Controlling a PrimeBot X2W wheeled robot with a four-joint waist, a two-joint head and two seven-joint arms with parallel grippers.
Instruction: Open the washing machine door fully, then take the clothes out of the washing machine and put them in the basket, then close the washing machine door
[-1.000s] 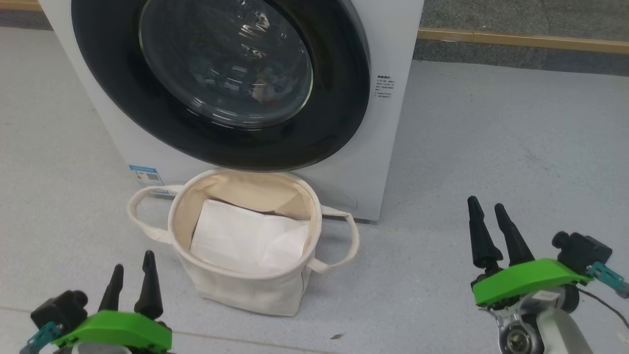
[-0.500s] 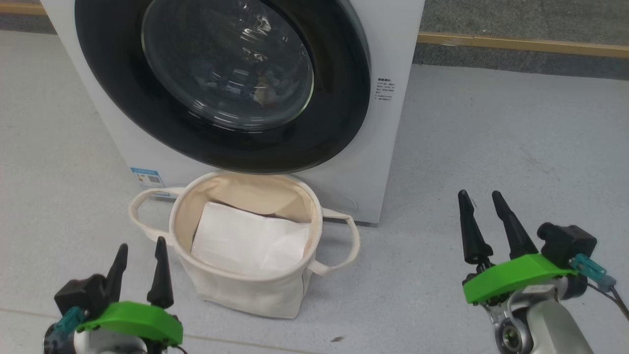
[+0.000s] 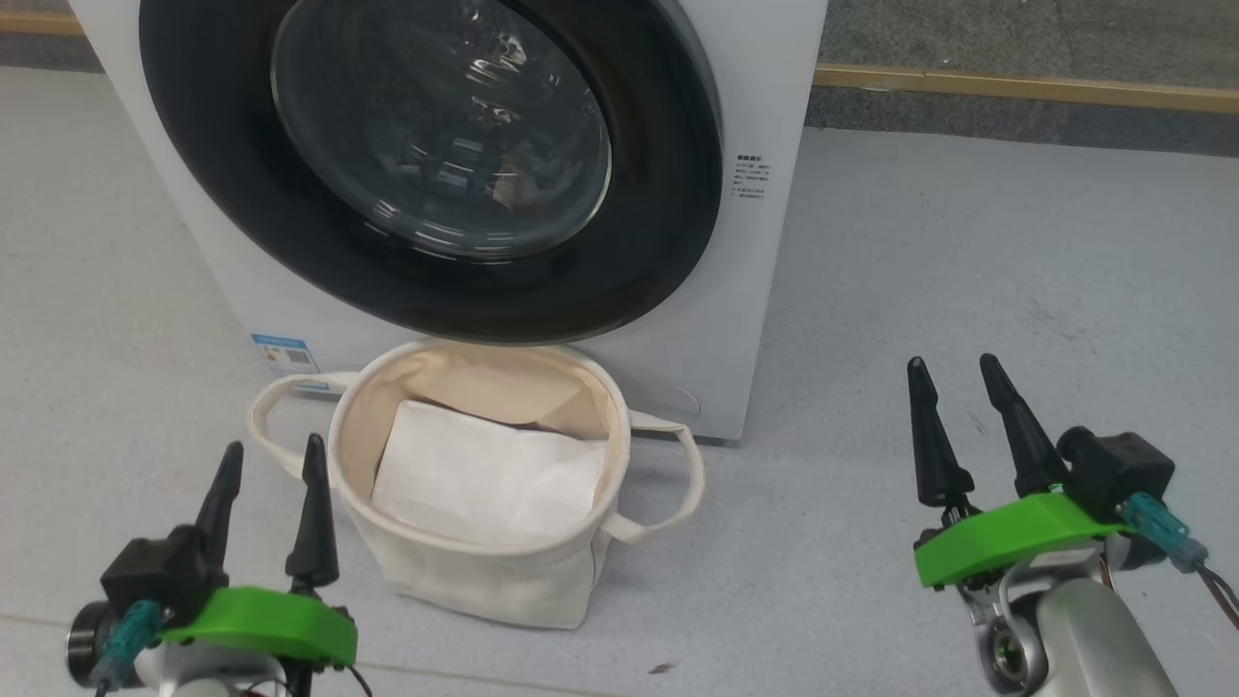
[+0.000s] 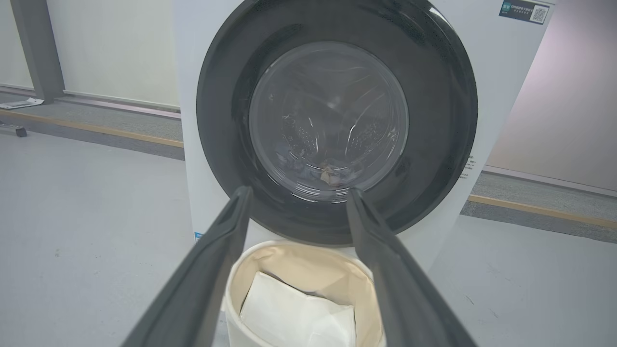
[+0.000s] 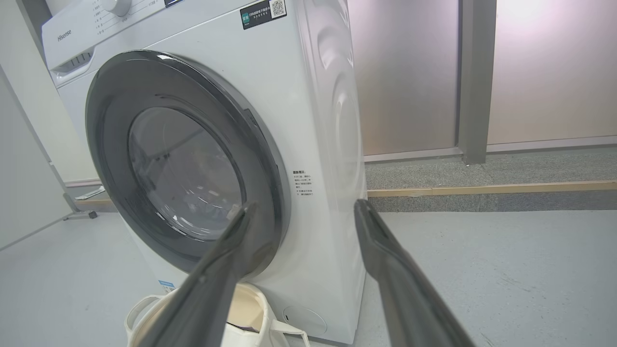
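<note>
The white washing machine (image 3: 745, 290) stands ahead with its black-rimmed door (image 3: 668, 194) closed. Through the glass I make out bits of the clothes (image 4: 330, 174) low in the drum, dim and partly hidden. The cream basket (image 3: 484, 571) sits on the floor right under the door, holding a plain white sheet (image 3: 484, 474). My left gripper (image 3: 271, 460) hovers open just left of the basket. My right gripper (image 3: 953, 373) is open too, well to the right of the machine, nothing between its fingers. In the wrist views the door (image 5: 270, 183) faces both open grippers (image 4: 296, 193) (image 5: 303, 205).
Grey floor surrounds the machine, with wide room on the right (image 3: 1016, 242). A wooden strip (image 3: 1026, 85) runs along the far wall's base. A grey post (image 5: 475, 82) stands behind to the right.
The left gripper has come forward and up beside the basket. The right gripper has risen slightly and shifted. The head view has shifted a little. Both grippers stay open.
</note>
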